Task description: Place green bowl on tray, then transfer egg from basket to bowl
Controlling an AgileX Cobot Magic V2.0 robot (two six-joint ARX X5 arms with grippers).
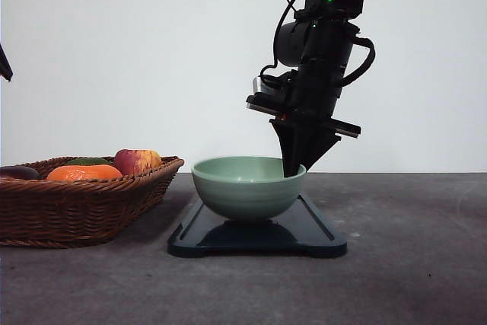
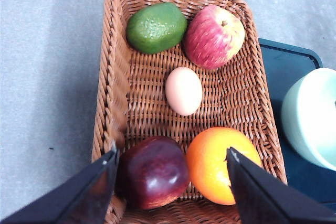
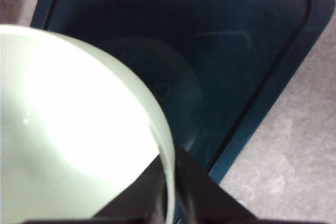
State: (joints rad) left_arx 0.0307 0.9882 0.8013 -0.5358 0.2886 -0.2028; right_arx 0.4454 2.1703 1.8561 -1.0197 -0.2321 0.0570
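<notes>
Right gripper pinches the rim of the green bowl, seating it on the tray below; left gripper, spread wide, hovers short of the egg

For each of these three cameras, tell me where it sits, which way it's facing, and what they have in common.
Front view: low at table level, facing forward at the green bowl on the tray, the basket to the left; right gripper at the bowl's rim.
Left wrist view: on the left arm, looking down into the basket at the egg; left gripper open.
Right wrist view: on the right arm, close on the bowl's rim, fingers astride it.
Shared: bowl and tray show in all three.
</notes>
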